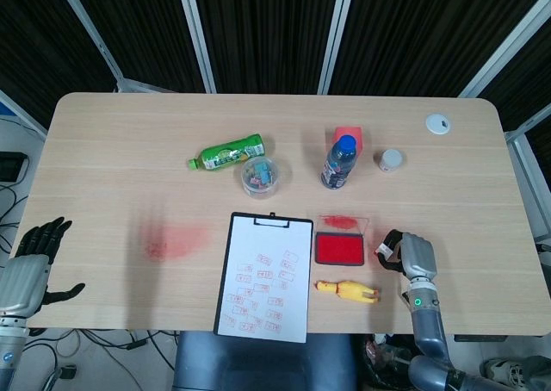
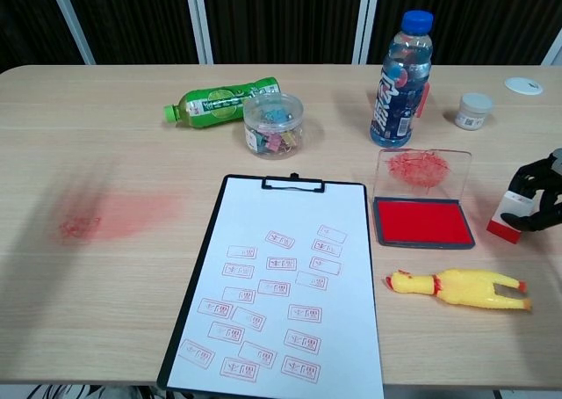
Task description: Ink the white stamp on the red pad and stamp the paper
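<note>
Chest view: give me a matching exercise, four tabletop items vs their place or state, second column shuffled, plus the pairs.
Items:
1. green bottle
2. blue-capped bottle
3. white stamp
4. rubber chicken

Place or state:
A. held by the right hand
B. lying on its side by the clip jar
C. lying in front of the red pad
D. standing upright behind the red pad

Pairs: 1-B, 2-D, 3-A, 4-C
</note>
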Robot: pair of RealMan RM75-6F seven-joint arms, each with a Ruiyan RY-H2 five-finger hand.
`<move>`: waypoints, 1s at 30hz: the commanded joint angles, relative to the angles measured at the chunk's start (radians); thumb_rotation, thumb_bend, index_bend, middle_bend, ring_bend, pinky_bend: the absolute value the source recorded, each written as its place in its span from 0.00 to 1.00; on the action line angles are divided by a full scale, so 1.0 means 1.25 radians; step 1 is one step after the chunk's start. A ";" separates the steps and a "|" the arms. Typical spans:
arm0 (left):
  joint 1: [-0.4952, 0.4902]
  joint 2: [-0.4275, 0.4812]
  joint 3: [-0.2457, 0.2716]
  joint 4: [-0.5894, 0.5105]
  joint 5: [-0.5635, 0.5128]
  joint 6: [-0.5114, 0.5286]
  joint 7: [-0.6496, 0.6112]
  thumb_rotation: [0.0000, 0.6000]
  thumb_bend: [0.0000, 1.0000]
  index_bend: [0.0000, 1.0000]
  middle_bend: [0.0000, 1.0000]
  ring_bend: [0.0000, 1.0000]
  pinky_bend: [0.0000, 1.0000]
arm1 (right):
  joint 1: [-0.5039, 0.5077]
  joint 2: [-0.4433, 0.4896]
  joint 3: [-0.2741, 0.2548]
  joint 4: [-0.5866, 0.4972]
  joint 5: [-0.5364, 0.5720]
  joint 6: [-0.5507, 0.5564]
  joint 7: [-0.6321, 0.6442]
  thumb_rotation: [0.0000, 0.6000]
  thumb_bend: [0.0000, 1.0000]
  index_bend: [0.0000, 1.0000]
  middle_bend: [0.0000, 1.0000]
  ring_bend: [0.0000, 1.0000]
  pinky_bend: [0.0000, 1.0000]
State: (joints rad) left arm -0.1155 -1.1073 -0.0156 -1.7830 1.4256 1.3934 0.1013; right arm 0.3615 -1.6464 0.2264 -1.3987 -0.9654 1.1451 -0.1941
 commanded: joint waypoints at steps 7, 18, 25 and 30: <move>0.001 0.000 0.000 0.000 0.001 0.001 0.000 1.00 0.01 0.00 0.00 0.00 0.00 | -0.001 0.002 -0.002 -0.002 0.005 -0.005 -0.007 1.00 0.46 0.84 0.61 0.61 0.73; 0.001 -0.001 0.000 0.000 0.002 0.002 0.001 1.00 0.01 0.00 0.00 0.00 0.00 | -0.001 0.007 -0.005 -0.002 0.006 -0.011 -0.011 1.00 0.46 0.80 0.58 0.59 0.73; 0.003 -0.001 0.000 0.001 0.004 0.005 -0.001 1.00 0.01 0.00 0.00 0.00 0.00 | -0.002 0.011 -0.006 -0.009 0.010 -0.016 -0.014 1.00 0.45 0.73 0.54 0.54 0.71; 0.003 -0.002 0.000 0.001 0.005 0.006 0.000 1.00 0.01 0.00 0.00 0.00 0.00 | -0.001 0.015 -0.005 -0.015 0.014 -0.019 -0.016 1.00 0.45 0.70 0.51 0.52 0.71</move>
State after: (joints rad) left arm -0.1115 -1.1092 -0.0154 -1.7815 1.4314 1.4003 0.1010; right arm 0.3599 -1.6275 0.2204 -1.4170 -0.9474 1.1213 -0.2134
